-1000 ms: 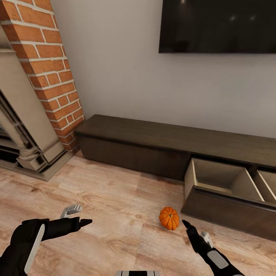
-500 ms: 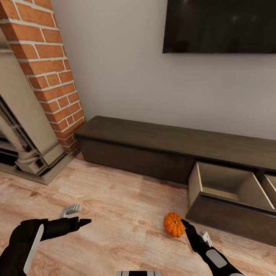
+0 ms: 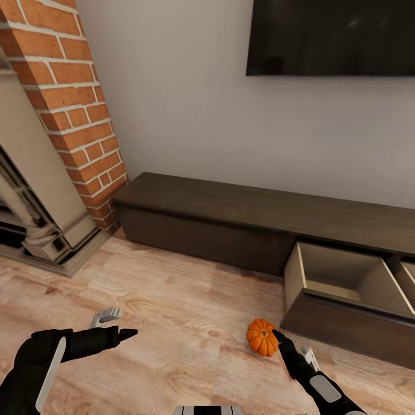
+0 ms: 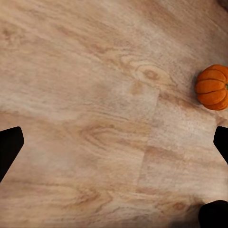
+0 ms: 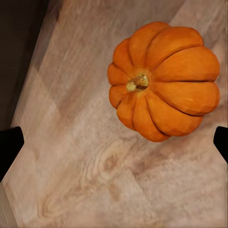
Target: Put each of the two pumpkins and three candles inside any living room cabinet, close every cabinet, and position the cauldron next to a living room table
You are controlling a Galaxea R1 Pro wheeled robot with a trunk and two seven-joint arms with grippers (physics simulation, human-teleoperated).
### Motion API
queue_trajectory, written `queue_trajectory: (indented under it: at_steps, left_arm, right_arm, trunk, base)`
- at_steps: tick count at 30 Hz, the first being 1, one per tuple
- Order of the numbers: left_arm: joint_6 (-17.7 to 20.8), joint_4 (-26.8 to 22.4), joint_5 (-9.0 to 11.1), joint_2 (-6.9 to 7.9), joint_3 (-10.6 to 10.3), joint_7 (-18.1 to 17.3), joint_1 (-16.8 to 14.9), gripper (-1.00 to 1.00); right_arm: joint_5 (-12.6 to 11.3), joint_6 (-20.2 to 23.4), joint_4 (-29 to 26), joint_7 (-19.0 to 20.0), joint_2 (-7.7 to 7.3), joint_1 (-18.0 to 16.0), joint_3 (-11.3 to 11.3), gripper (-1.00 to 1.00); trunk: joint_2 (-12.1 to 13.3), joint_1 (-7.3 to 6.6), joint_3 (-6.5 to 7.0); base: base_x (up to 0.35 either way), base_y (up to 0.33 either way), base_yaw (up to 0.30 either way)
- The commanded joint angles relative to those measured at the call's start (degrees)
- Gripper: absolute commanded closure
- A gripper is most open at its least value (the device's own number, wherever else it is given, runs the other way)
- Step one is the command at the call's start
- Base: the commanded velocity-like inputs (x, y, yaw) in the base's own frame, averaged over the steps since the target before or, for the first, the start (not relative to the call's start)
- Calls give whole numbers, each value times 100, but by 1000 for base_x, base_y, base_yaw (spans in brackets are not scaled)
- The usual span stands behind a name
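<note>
A small orange ribbed pumpkin (image 3: 261, 338) sits on the wood floor in front of the long low dark brown cabinet (image 3: 219, 210). One drawer (image 3: 340, 276) stands pulled out, its pale inside bare. My right gripper (image 3: 295, 349) is open just right of the pumpkin, its black fingertip almost at the rind. In the right wrist view the pumpkin (image 5: 164, 80) lies ahead of the spread fingers, stem up. My left gripper (image 3: 117, 324) is open over bare floor, far left of the pumpkin (image 4: 213, 87). Candles, cauldron, table and the other pumpkin are out of view.
A second pulled-out drawer (image 3: 407, 278) shows at the right edge. A brick column (image 3: 75, 109) and a pale fireplace surround (image 3: 34, 202) stand at the left. A dark TV (image 3: 331, 37) hangs on the wall above the cabinet. Wood floor (image 3: 173, 311) stretches between my arms.
The camera has shifted a little, sliding the scene right. My right gripper's tip now stands closer to the pumpkin. The left gripper has kept its pose.
</note>
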Motion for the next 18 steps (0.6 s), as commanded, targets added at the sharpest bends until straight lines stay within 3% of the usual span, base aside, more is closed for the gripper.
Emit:
queue_trajectory:
  at_steps: [1,18]
  left_arm:
    - [0,0,2,-3,-2,0,0,-100]
    - [0,0,2,1,-3,-5,0,-100]
  right_arm:
    - [-1,-1,0,0,0,0,0,-100]
    - [-1,-11,0,0,-9,2,8,-100]
  trunk:
    - [-2,2,-23]
    - [-24,46,-400]
  base:
    - [0,0,0]
    - [0,0,0]
